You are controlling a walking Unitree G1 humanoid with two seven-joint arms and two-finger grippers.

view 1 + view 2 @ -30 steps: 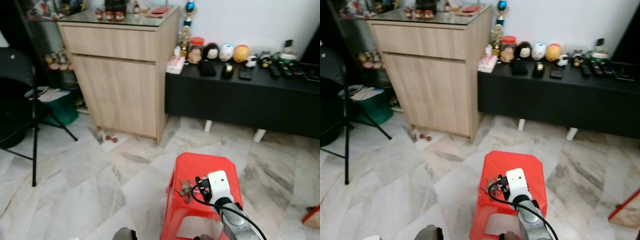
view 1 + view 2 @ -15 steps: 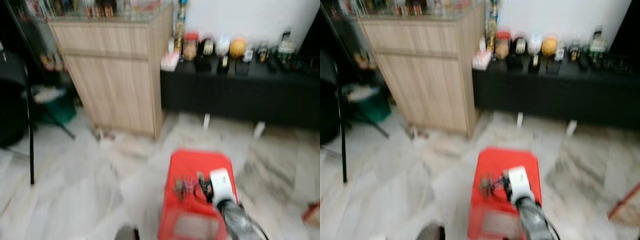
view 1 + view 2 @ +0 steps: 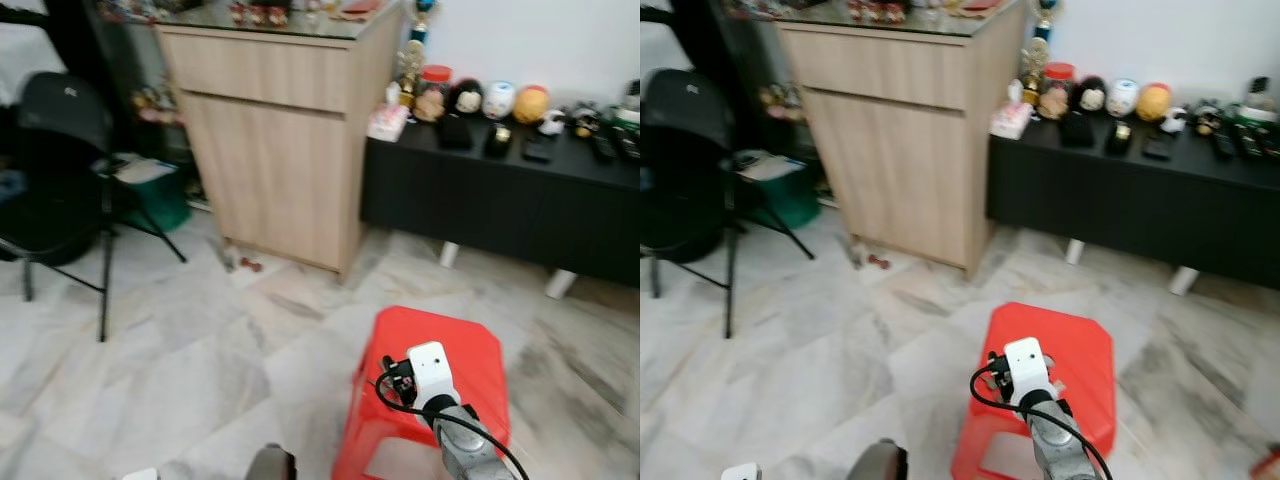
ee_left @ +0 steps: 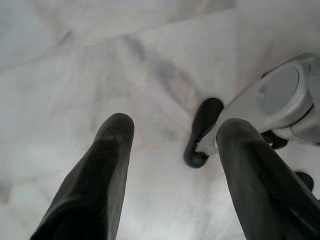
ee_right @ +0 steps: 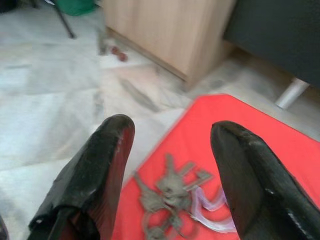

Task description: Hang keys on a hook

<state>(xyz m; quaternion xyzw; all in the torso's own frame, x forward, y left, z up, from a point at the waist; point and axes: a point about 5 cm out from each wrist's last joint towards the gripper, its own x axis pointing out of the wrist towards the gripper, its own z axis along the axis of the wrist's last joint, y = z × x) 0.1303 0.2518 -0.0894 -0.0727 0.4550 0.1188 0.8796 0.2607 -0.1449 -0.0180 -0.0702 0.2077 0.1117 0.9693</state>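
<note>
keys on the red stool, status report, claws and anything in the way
Right claw open above the grey metal keys, not gripping. Keys lie on the red plastic stool. Left claw open, idle over floor. Nothing blocking.

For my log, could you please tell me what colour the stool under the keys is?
Red; the stool under the keys shows best in the right wrist view.

This is a room in a home. The floor is pale grey marble tiles [image 3: 150, 340]. A tall light wooden cabinet [image 3: 275, 150] stands by a white wall, next to a long low black shelf [image 3: 500, 190] with little round toys [image 3: 498, 100] on it. A black folding chair [image 3: 60, 170] sits nearby.
</note>
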